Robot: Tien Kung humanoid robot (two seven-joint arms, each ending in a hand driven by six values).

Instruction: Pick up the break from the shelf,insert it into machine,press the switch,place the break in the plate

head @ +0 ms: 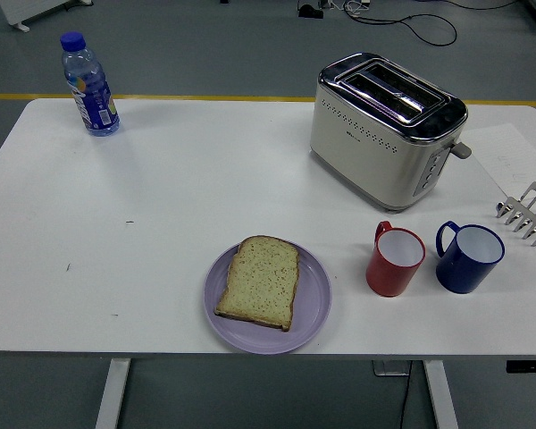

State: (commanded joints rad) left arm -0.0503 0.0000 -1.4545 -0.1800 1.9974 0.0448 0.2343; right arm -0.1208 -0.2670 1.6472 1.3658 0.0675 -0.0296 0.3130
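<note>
- One slice of bread [260, 281] lay flat on the lilac plate [314, 305] near the desk's [161, 197] front edge, so the placing step looked finished.
- Neither hand showed in the head view, so whether they were released or clenched could not be told.
- The slice looked light, soft and crumbly; a hard pinch would likely dent or tear it.
- Its crust edges seemed the firmest place to take hold, fingers on opposite long sides.
- The toaster [386, 128] stood well apart behind, slots empty, its lever [462, 149] on the right end.
- The rack [529, 214] at the desk's right edge appeared empty.
</note>
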